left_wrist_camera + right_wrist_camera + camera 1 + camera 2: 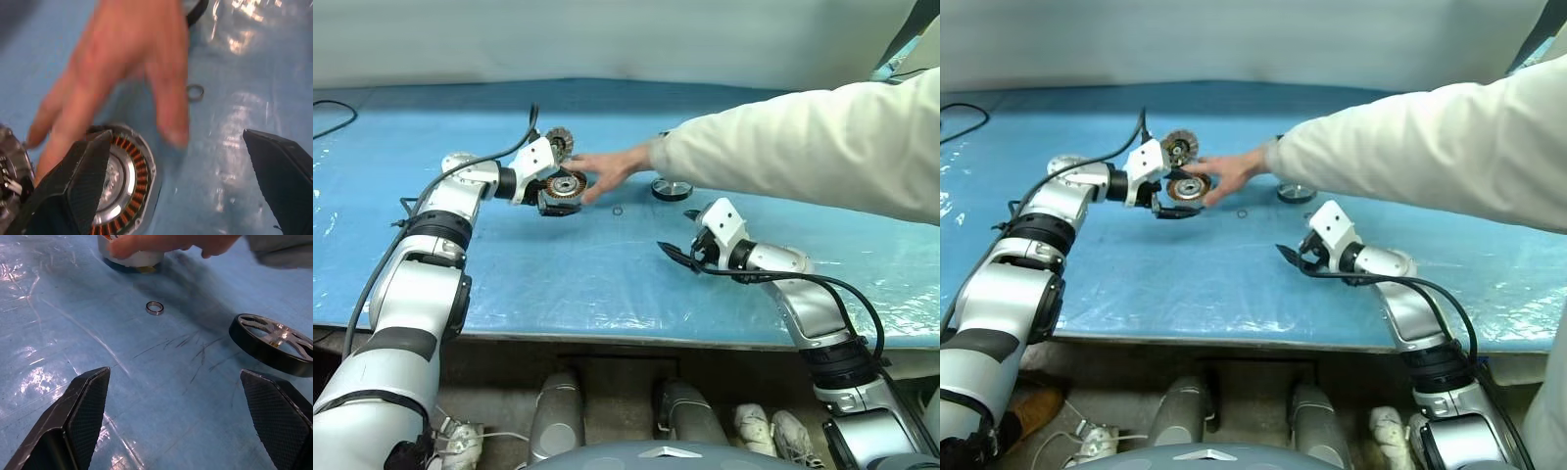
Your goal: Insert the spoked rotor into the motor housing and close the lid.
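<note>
Blue plastic sheeting covers your table (558, 284). Your left gripper (176, 191) hangs with its jaws spread wide and empty, just over the motor housing (565, 185), whose copper windings face up. A person's hand (607, 171) rests its fingers on that housing. The lid (558, 142) stands tilted up behind it. Your right gripper (176, 421) is also wide open, holding nothing. The spoked rotor (274, 343) lies flat ahead of it, with a small washer ring (154, 308) between rotor and housing.
</note>
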Available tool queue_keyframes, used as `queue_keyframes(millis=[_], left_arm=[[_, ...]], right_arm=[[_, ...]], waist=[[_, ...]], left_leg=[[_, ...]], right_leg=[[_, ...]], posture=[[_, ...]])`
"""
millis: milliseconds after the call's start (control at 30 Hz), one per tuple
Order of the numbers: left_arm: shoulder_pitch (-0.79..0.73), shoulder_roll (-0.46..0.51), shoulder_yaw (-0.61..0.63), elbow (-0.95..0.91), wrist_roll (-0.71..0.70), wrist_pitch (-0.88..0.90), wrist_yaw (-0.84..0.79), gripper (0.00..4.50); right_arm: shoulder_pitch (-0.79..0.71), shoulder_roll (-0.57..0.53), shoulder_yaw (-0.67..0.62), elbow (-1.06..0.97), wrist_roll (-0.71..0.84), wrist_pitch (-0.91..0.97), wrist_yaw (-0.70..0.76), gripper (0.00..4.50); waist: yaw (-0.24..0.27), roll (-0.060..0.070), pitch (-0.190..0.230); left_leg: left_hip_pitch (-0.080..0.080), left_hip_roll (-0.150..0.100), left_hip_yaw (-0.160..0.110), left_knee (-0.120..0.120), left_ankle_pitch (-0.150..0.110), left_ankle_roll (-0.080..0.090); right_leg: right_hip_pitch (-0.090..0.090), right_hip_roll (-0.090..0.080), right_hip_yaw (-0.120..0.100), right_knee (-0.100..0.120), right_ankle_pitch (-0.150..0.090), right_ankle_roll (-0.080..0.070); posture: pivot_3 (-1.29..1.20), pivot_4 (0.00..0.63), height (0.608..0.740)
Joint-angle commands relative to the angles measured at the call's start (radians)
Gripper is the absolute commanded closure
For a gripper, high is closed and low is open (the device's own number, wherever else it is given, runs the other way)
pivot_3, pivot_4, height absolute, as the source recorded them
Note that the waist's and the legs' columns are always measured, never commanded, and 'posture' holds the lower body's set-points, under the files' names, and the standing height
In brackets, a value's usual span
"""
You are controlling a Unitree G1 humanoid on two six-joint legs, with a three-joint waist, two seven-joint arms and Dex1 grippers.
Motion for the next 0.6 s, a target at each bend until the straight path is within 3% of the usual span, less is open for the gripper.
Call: queue_keyframes(millis=[33, 600], left_arm=[[-0.033, 0.014, 0.036, 0.012, -0.015, -0.006, -0.003, 0.01], [0.044, 0.030, 0.088, -0.077, -0.057, 0.045, -0.054, 0.01]], right_arm=[[0.020, 0.000, -0.020, -0.065, 0.002, -0.006, -0.016, 0.00], [-0.034, -0.011, -0.007, -0.025, -0.006, -0.017, 0.011, 0.00]], waist=[[-0.001, 0.000, 0.000], [-0.004, 0.000, 0.000]], left_leg=[[0.000, 0.000, 0.000, 0.000, 0.000, 0.000], [0.000, 0.001, -0.001, 0.000, 0.000, 0.000]], right_leg=[[0.000, 0.000, 0.000, 0.000, 0.000, 0.000], [0.001, 0.000, -0.001, 0.000, 0.000, 0.000]], posture=[[0.00, 0.150, 0.740], [0.00, 0.150, 0.740]])
